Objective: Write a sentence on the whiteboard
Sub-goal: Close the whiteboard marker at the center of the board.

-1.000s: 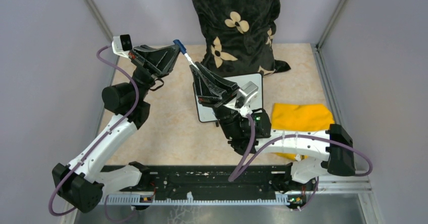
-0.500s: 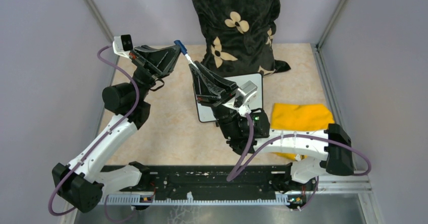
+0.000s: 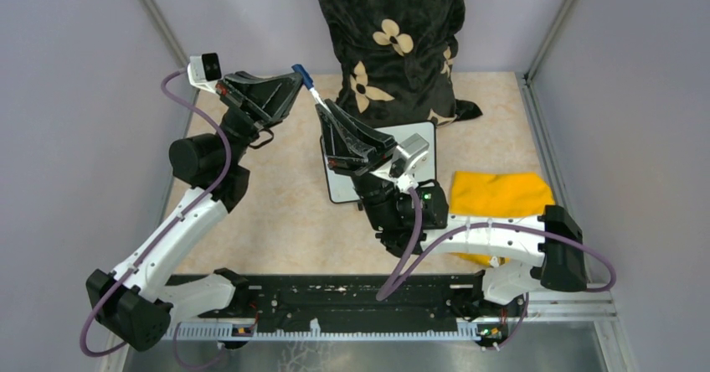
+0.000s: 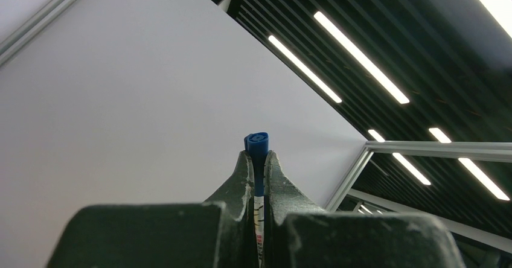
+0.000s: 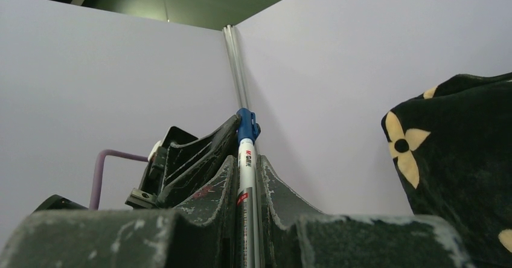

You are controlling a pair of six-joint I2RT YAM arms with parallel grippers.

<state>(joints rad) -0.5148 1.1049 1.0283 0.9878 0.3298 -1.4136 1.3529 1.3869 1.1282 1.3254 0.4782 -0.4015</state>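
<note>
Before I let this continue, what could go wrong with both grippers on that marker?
The left gripper pinches only the blue cap at its fingertips, so it may slip off rather than pull the cap free. The right gripper holds the marker raised above the whiteboard; a jerk on uncapping could tilt it in the jaws and spoil the writing angle.

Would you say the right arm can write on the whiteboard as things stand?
Probably not yet: the right gripper holds the marker, but the left gripper is clamped on its blue cap, so the tip is covered; the whiteboard lies beneath.
</note>
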